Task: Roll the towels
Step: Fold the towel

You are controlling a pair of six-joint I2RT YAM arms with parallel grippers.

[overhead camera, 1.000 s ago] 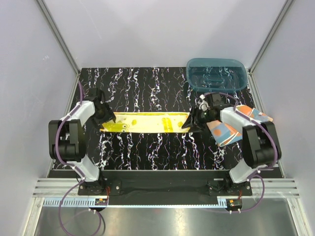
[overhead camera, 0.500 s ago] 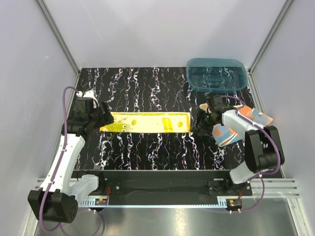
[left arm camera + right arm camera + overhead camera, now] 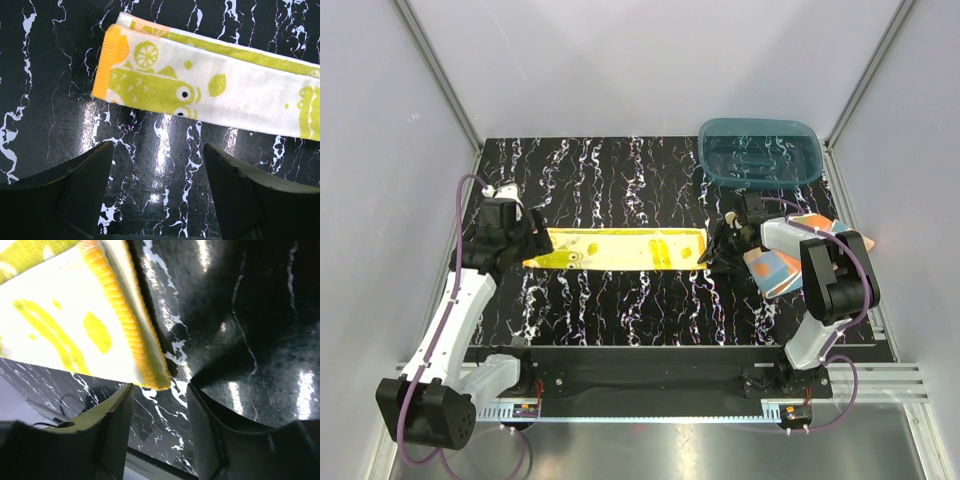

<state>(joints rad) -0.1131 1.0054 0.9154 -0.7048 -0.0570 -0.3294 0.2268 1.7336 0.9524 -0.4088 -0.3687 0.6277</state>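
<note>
Black marbled tabletop (image 3: 620, 310) carries the yellow towel (image 3: 620, 248) as a flat strip running 9 to 3 o'clock, left pincer (image 3: 532, 240) wide and empty just off its 9 o'clock end, right pincer (image 3: 713, 252) half-open, unclamped, at its 3 o'clock end.

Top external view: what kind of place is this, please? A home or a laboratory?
Likely a laboratory robot cell: plain white panels in aluminium framing enclose a black marbled table, with a left arm and right arm bolted at its near edge.
</note>
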